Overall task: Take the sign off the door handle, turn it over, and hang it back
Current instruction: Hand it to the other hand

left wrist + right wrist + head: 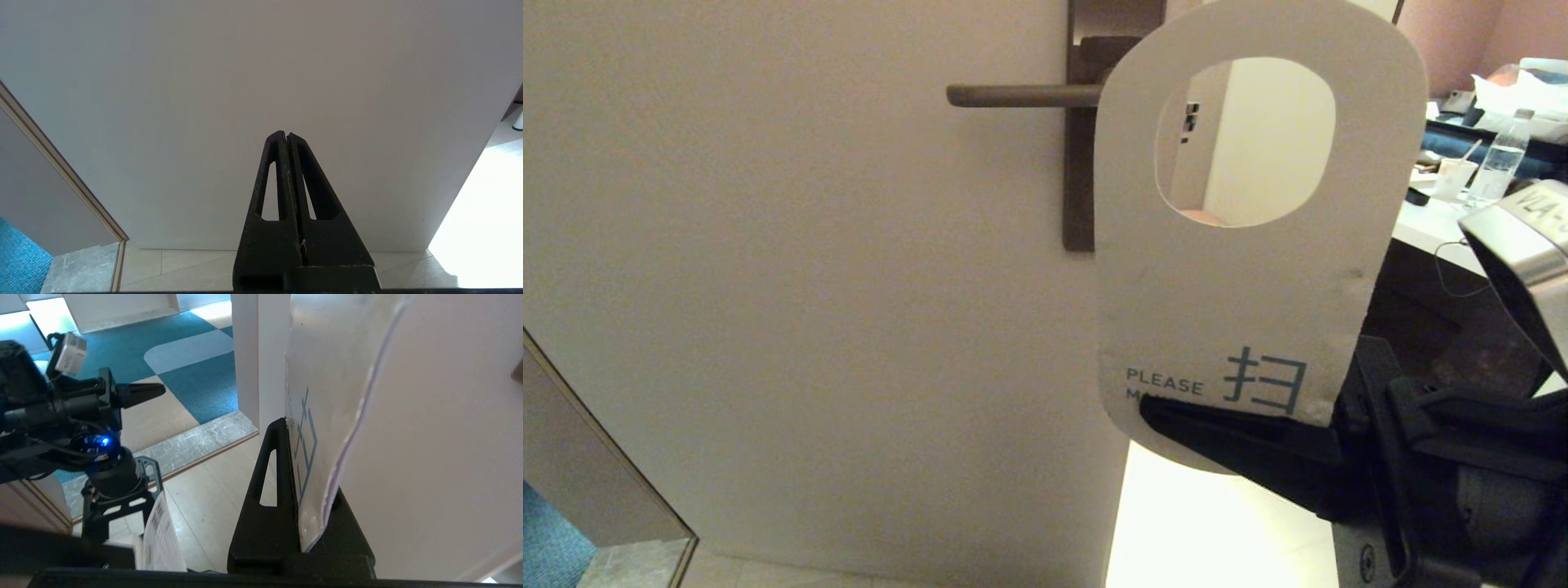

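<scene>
The sign [1241, 302] is held upright in front of the door, its off-white "PLEASE MAKE..." face toward the head camera. My right gripper [1152, 408] is shut on its lower edge; the card stands between the fingers in the right wrist view [327, 375]. The door handle [1021, 96] sticks out left from its dark plate [1080, 188], just left of the sign. The lever does not pass through the sign's round hole. My left gripper [287, 134] is shut and empty, low before the door; it also shows in the right wrist view [159, 390].
The pale door [809, 286] fills the left and middle. A door frame [605, 425] runs at lower left. Past the door's edge on the right are a desk with a water bottle [1503, 155] and a cup [1454, 175]. Blue carpet [196, 375] lies behind.
</scene>
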Available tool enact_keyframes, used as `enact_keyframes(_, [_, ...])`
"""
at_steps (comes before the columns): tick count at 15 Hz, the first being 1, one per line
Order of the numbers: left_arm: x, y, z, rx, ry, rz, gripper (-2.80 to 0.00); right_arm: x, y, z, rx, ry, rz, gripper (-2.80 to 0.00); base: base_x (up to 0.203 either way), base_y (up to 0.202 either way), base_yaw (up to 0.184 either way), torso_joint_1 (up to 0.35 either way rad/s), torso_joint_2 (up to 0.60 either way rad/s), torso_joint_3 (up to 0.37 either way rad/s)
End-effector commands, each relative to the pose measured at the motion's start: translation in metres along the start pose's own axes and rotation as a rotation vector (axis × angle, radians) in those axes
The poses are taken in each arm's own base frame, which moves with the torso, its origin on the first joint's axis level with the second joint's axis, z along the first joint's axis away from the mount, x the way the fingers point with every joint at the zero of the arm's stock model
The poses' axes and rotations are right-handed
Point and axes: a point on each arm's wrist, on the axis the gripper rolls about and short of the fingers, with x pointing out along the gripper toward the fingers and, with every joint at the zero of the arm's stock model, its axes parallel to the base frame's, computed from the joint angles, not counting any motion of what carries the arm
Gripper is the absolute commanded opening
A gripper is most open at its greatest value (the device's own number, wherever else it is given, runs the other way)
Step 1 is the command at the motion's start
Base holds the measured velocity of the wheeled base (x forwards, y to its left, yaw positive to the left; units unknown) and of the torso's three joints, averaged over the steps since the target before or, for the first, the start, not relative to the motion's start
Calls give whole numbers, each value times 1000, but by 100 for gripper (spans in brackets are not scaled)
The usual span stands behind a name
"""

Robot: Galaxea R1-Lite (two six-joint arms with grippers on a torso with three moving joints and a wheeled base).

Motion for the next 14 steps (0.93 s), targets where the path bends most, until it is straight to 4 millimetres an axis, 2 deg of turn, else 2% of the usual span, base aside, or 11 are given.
enact_keyframes(1, [0, 0, 0, 4, 2, -2, -280, -14, 2, 3, -3, -24, -7, -280, 0, 0, 0, 0, 0, 0])
enact_keyframes(5, [0, 0, 0, 5, 0, -11, -280, -38, 3, 5, 4, 17, -36, -280, 0, 0, 0, 0, 0, 0])
enact_keyframes(10, [0, 0, 3, 5, -19, -15, -280, -42, 1, 7, 2, 25, -51, -280, 0, 0, 0, 0, 0, 0])
enact_keyframes(14, [-7, 1, 37, 5, -67, -78, -280, -36, -3, 13, 2, 21, -61, -280, 0, 0, 0, 0, 0, 0])
